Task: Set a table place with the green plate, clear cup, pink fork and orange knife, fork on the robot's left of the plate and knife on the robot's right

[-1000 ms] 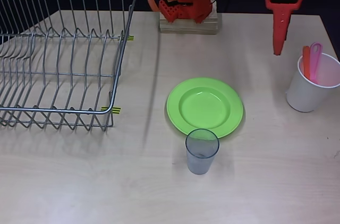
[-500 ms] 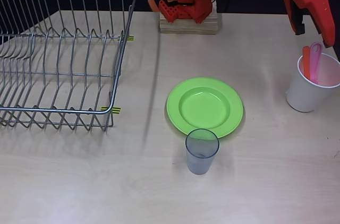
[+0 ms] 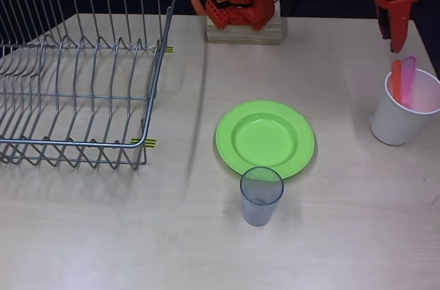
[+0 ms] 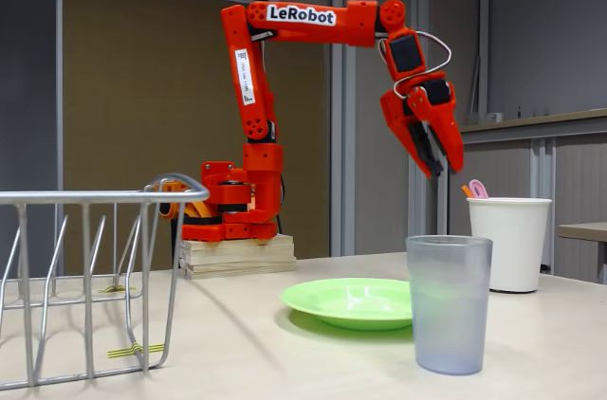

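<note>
Pale wood-grain table [image 3: 103, 235] under the overhead view, dark panels and a grey wall behind in the fixed view — and the red arm is up high. Its gripper [image 4: 438, 165] hangs in the air, pointing down just above the white cup [image 3: 404, 108] at the far right, touching nothing; in the fixed view the fingers stand slightly apart, a narrow gap with nothing between them. Inside that white cup stand the pink fork [image 3: 408, 78] and the orange knife [image 3: 397, 80], side by side, handles poking above the rim, knife to the left of the fork in the overhead view. Centre table sits the green plate [image 3: 265, 138], flat and bare. Just at its near edge stands the clear cup [image 3: 261, 196], upright, its rim overlapping the plate's rim from above. Off to the left — a wire dish rack [image 3: 75, 70], well apart from the plate.
</note>
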Robot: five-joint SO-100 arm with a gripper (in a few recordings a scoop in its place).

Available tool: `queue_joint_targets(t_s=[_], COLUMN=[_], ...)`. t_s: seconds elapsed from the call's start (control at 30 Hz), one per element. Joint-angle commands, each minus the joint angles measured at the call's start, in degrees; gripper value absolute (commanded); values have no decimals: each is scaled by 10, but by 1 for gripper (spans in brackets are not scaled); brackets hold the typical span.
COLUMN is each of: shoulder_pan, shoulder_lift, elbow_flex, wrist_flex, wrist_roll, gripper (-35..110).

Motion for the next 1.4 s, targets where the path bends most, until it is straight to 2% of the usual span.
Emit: queue_joint_targets(t_s=[0.0, 0.1, 0.43, 0.97, 1.37], shoulder_pan=[-4, -1, 12, 30, 31], shoulder_lift=[11, 5, -30, -79, -100], elbow_flex=[-2, -2, 2, -1, -28], wrist_flex=[-1, -4, -23, -54, -52], wrist_roll=[-2, -35, -145, -213, -229], gripper=[31, 33, 19, 13, 16])
